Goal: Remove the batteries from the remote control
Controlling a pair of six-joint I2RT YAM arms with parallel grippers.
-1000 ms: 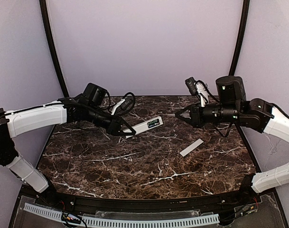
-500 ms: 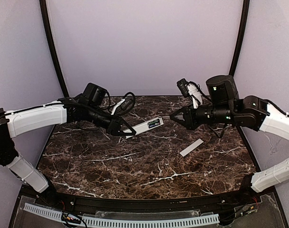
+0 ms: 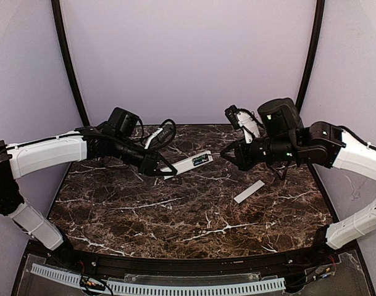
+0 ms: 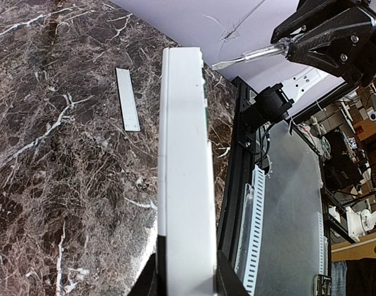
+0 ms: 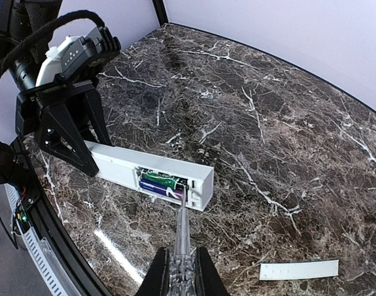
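The right gripper (image 3: 242, 154), clamped on a slim screwdriver (image 5: 182, 231), is closing in from the right of the overhead frame; its tip is now reaching the open bay of the remote control (image 3: 192, 163) at frame centre. The left gripper (image 3: 157, 166) is pinching the remote's left end; the batteries (image 5: 163, 183) are lying inside, so prying looks imminent.

Arms angled inward, left gripper (image 3: 158, 167) and right gripper (image 3: 235, 152) both clamped
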